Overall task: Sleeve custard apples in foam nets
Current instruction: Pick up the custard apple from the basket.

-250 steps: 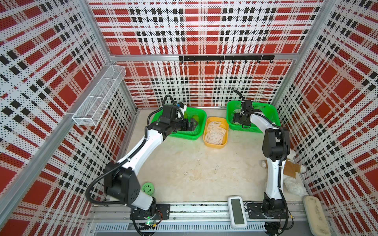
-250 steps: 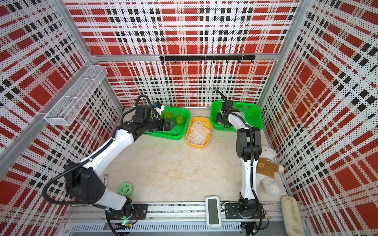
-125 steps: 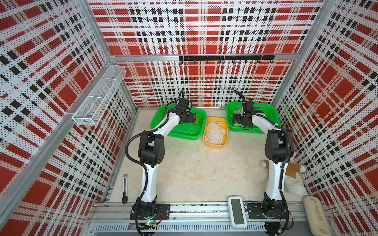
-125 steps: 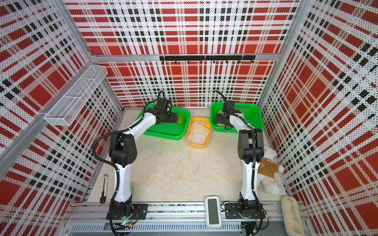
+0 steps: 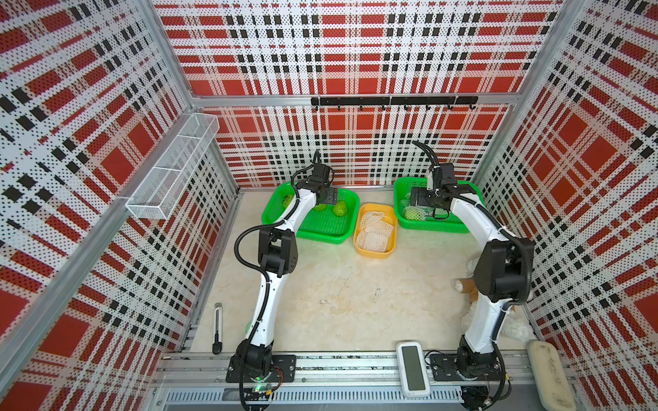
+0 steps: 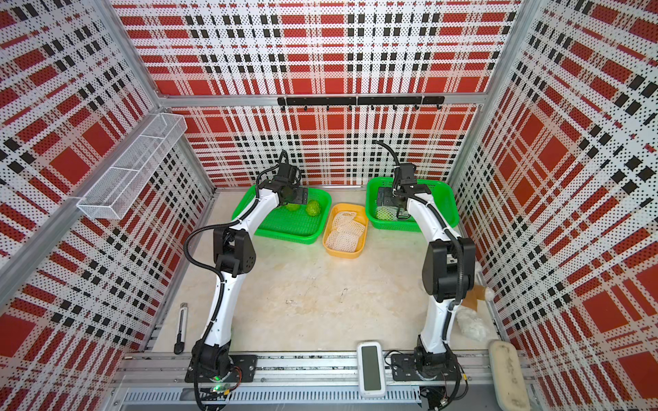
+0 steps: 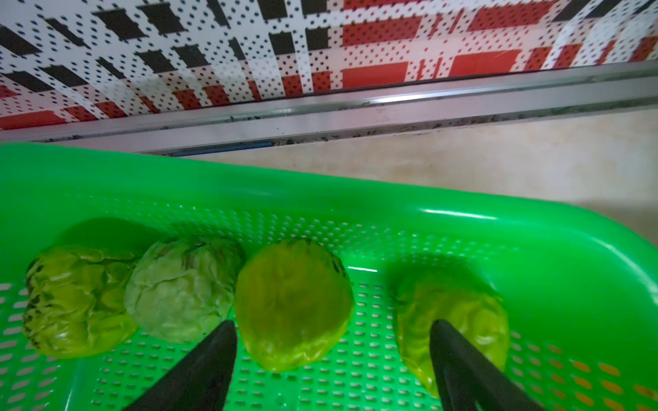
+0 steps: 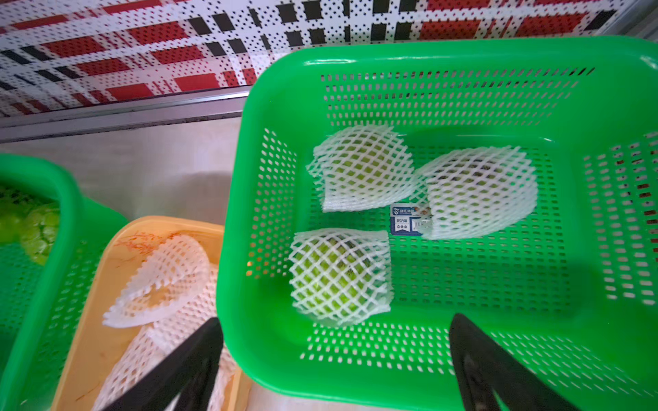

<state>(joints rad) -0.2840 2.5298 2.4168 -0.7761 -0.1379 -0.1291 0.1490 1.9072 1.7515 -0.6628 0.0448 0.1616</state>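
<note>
Four bare custard apples (image 7: 181,288) lie in a row against the back wall of the left green basket (image 7: 534,249), three close together and one a little apart. The left gripper (image 7: 332,323) hangs over them with its jaws spread wide and nothing pinched between them. One black finger (image 7: 210,359) sits in front of the gap between two fruits, the other crosses the fruit that lies apart, and a yellow-green one lies in line with the opening. Whether either finger touches a fruit cannot be told. In both top views the basket stands at the back of the table (image 5: 338,302), with a yellow tray (image 5: 374,253) just beside it and the right green basket (image 5: 420,225) on the tray's other side. Loose foam nets (image 8: 163,281) are heaped in the tray. Three more custard apples, each already wrapped in a white net, rest on the floor of the right green basket, two touching near a blue sticker (image 8: 406,219) and one apart. The right gripper (image 8: 336,321) is held over the edge where that basket meets the tray, jaws wide open and empty. A box cutter (image 5: 217,327) lies near the left arm's base.
</note>
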